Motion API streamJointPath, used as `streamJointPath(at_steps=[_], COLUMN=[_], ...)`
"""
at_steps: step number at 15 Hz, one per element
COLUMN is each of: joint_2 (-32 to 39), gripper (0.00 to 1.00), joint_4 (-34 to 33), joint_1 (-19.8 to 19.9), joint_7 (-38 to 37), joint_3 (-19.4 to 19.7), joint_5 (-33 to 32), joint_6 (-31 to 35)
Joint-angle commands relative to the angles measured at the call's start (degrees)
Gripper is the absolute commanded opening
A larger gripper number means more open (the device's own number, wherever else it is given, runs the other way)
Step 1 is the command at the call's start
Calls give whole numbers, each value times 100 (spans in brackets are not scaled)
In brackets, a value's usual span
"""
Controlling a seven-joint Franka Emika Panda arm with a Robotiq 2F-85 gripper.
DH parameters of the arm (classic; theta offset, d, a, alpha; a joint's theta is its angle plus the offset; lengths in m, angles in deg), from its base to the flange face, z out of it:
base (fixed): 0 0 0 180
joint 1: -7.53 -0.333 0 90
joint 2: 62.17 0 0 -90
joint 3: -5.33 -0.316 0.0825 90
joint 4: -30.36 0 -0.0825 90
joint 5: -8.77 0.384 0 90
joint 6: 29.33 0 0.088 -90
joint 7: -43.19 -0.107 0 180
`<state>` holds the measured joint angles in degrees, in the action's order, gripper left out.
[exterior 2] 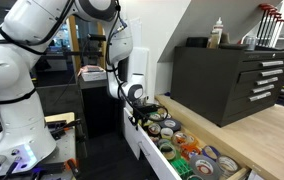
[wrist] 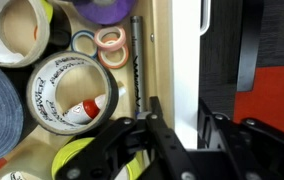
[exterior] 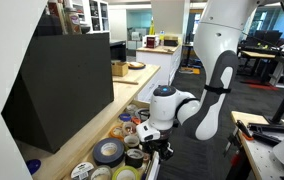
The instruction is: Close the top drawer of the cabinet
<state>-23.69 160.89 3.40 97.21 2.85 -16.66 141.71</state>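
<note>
A black tool chest stands at the right in an exterior view, with a bottle on its top. Tape rolls lie packed together, near. The wrist view shows a white roll near a purple roll. A cardboard box sits farther back.

The white arm reaches down from high up, its elbow folded and its last links curling in toward the wrist. The hand hangs low and points downward in both exterior views. In the wrist view its dark fingers are closed on something between them
</note>
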Motion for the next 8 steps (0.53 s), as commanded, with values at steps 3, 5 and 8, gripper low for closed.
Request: streamJointPath(at_steps=[3, 5, 8], joint_2=[225, 343, 541], gripper=[14, 14, 14], joint_4=[-444, -688, -1138], joint_1=[64, 53, -41], joint_7=[3, 10, -35], joint_3=[-33, -46, 31], joint_5=[-51, -28, -41], joint_6=[-187, -349, -650])
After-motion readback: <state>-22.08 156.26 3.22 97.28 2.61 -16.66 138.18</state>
